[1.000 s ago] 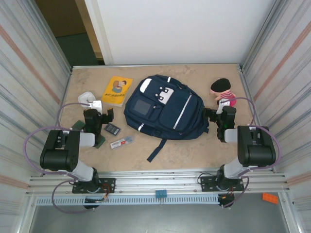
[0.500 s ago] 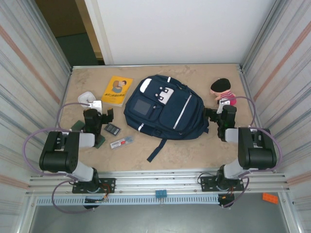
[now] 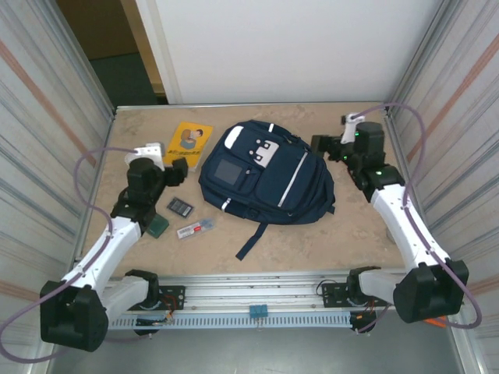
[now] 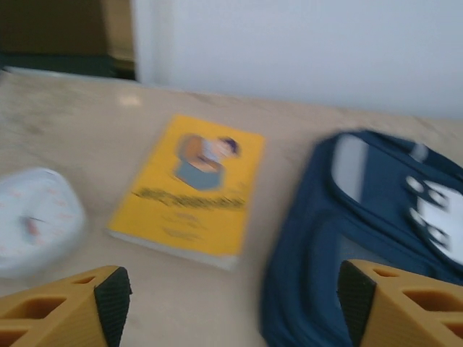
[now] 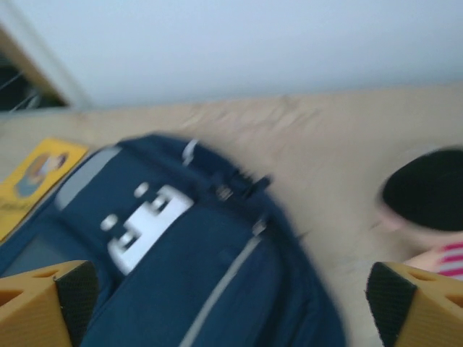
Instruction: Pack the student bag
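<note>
At table [image 3: 296,241] centre, the student bag [image 3: 265,175] lies closed, apparently unpacked; the yellow book [image 3: 188,146] at 10 o'clock waits outside. Left pincer [image 3: 173,171] and right pincer [image 3: 322,146] stand spread, empty.

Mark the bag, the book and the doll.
bag [image 3: 269,187], top view, navy front panel.
book [image 4: 192,191], left wrist view, middle of the yellow cover.
doll [image 5: 423,191], right wrist view, black hat.

The student bag [image 3: 265,175] is navy with white stripes and a white patch; the book [image 3: 189,145] is yellow, the table [image 3: 312,241] beige.
</note>
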Robot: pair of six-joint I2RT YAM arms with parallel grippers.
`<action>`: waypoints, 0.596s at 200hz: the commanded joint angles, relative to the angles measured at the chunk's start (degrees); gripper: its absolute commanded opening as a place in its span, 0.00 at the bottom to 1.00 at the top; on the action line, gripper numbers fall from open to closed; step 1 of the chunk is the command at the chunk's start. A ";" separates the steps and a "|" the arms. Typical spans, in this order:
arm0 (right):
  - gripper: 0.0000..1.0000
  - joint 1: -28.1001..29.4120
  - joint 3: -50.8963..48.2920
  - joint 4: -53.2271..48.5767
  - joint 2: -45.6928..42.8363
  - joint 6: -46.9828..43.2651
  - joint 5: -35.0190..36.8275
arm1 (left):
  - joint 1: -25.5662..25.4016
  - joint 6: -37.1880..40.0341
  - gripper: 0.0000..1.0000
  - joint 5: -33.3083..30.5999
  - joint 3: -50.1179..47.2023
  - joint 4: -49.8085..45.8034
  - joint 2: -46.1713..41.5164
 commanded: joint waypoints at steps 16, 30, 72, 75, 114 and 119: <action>0.73 3.53 -5.07 0.96 9.48 11.81 -5.53 | -8.54 -9.73 0.68 6.06 -1.23 -4.88 0.79; 0.72 3.80 -7.23 5.47 12.69 14.43 -6.76 | -11.55 -12.09 0.61 7.12 -2.76 -1.15 3.41; 0.70 4.32 -11.08 5.61 17.40 16.85 -4.53 | -16.32 -12.91 0.60 6.96 2.36 0.23 15.96; 0.70 4.43 -11.56 5.98 17.36 17.21 -4.83 | -16.29 -13.28 0.60 7.08 2.44 0.68 16.84; 0.70 10.96 -21.49 9.54 13.49 24.36 -4.53 | -16.22 -16.75 0.59 8.90 3.00 7.00 26.03; 0.70 12.15 -22.89 10.47 12.87 25.87 -4.27 | -16.15 -16.71 0.59 9.01 3.65 6.93 27.21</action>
